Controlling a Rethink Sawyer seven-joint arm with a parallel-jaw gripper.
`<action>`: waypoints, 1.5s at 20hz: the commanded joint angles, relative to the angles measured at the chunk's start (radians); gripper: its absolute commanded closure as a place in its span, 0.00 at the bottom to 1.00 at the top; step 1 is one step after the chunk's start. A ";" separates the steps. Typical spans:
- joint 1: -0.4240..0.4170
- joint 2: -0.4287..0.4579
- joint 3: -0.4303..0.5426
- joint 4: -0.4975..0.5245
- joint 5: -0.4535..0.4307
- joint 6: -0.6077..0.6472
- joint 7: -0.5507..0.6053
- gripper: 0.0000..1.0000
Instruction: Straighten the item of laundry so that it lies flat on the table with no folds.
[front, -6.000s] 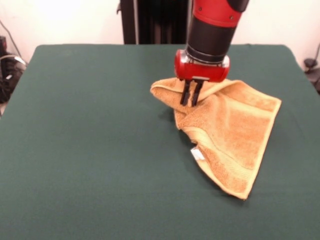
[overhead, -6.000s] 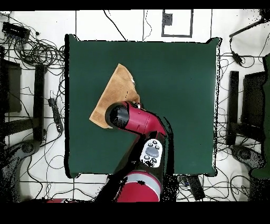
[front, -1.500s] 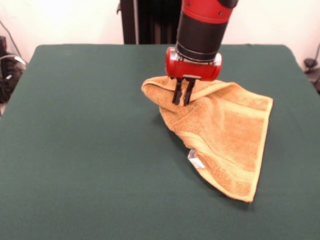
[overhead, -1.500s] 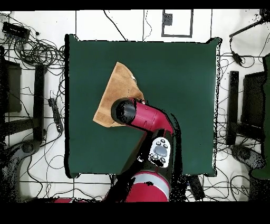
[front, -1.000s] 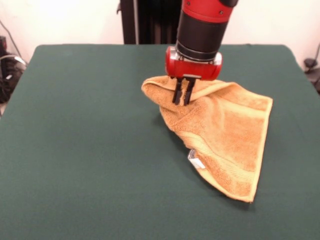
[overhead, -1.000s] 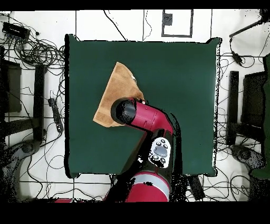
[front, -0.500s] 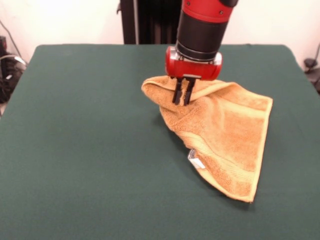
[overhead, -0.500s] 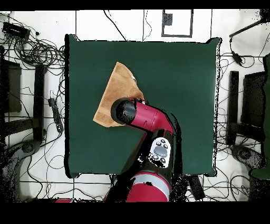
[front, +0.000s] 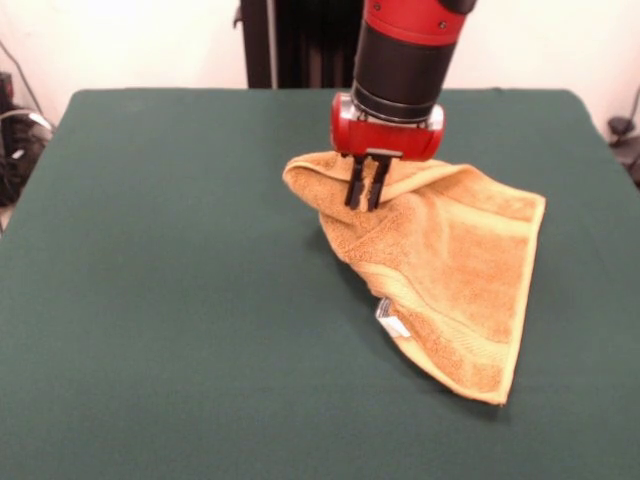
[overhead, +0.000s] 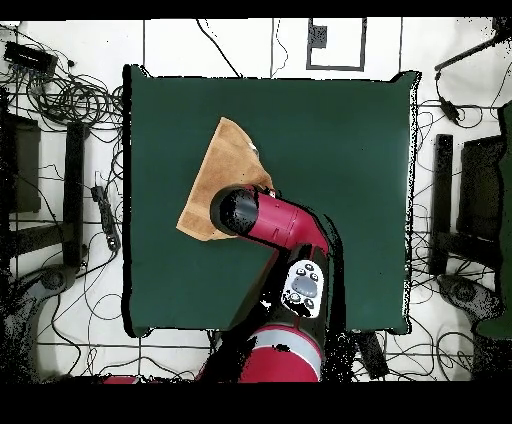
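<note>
Nearest the camera in the front view, the pointed lower corner of the orange-yellow terry hand towel (front: 445, 275) rests at the lower right of the frame on the dark green felt-covered table (front: 170, 300), with a small white tag (front: 392, 323) showing at its left edge. From there the towel runs up and leftward, its long axis slanting from that corner toward the raised, bunched end at the centre of the frame; it is folded over itself into a rough triangle. Farther back, the red and black arm's gripper (front: 365, 197) comes down from above, its two black fingers close together and pinching the lifted fold. The step in hand appears to be dragging out a fold; next the pinched layer probably needs releasing where it is.
</note>
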 joint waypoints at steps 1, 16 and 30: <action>-0.014 0.033 0.117 -0.008 0.036 0.055 0.216 1.00; -0.016 0.036 0.119 -0.014 0.034 0.059 0.211 1.00; 0.001 0.043 0.092 -0.030 0.025 0.062 0.215 0.00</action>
